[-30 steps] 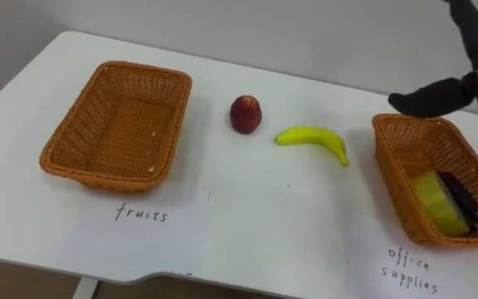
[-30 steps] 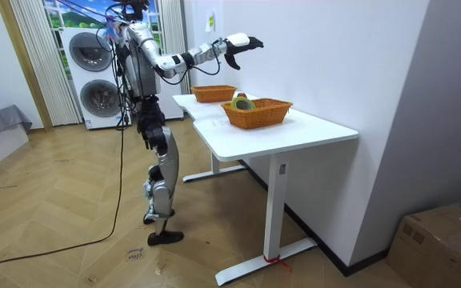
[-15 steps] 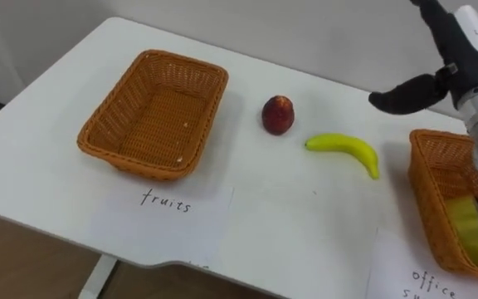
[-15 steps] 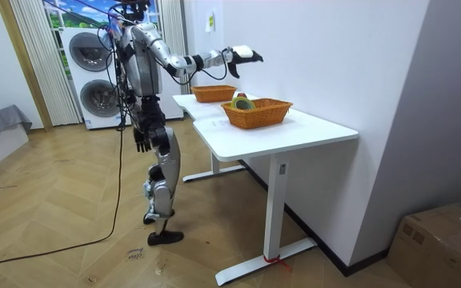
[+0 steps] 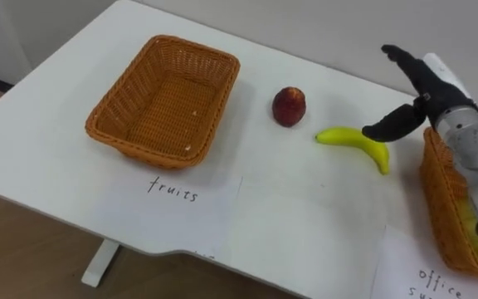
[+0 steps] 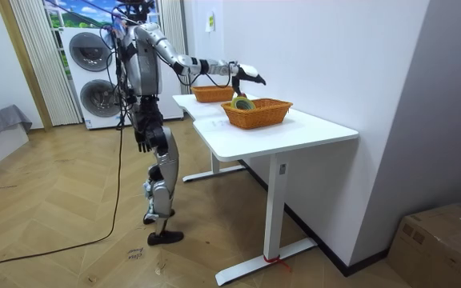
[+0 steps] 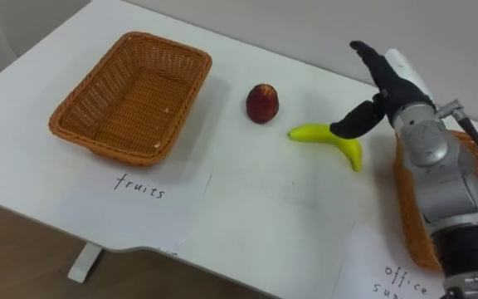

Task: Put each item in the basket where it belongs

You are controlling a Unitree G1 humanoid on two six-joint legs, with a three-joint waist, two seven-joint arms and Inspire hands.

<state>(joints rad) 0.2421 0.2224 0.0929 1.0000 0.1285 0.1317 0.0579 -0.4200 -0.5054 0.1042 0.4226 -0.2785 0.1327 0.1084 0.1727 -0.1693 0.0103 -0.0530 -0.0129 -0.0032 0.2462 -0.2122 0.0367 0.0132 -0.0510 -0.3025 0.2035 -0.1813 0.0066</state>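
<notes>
The right hand (image 5: 432, 93) hovers with fingers spread and empty over the right end of the banana (image 5: 348, 139) — which lies on the desk (image 5: 297, 224), long axis along its far edge, beside the apple (image 5: 289, 105). The left hand (image 6: 139, 142) hangs at the robot's side — it is open.

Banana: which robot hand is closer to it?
Right. The right hand hovers open just beside the banana; the left hand hangs at the robot's hip, away from the table.
</notes>
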